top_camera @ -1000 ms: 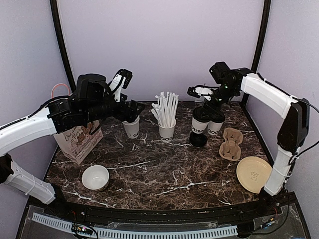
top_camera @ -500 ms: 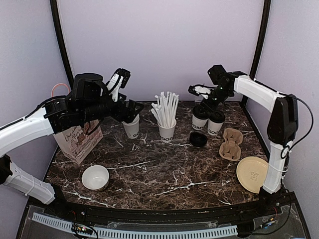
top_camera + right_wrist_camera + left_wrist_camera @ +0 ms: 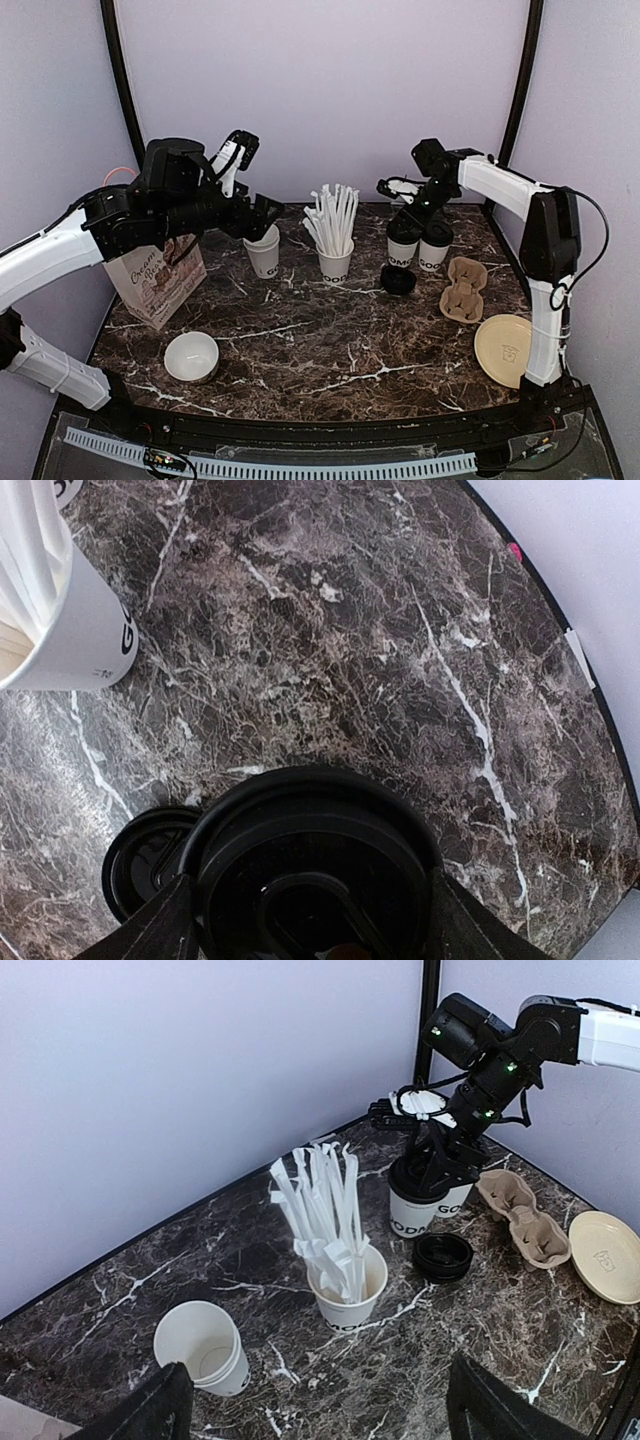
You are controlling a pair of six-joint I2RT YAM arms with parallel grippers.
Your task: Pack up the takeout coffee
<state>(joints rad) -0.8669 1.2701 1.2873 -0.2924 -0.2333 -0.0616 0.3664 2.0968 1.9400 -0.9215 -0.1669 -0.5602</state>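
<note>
Coffee cups point(image 3: 403, 247): two, black-lidded, standing side by side at the back right of the tabletop point(image 3: 330, 350).
Right end effector point(image 3: 315, 925): fingers straddle one cup's lid; whether it is gripping or free, cannot tell.
Left end effector point(image 3: 320, 1415): spread wide, holding nothing, near an empty cup point(image 3: 200, 1348).
Loose lid point(image 3: 398, 281): lying just in front of the coffee cups.

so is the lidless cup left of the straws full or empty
Empty. The left wrist view looks down into the lidless cup and shows only bare white inside, no liquid.
</note>
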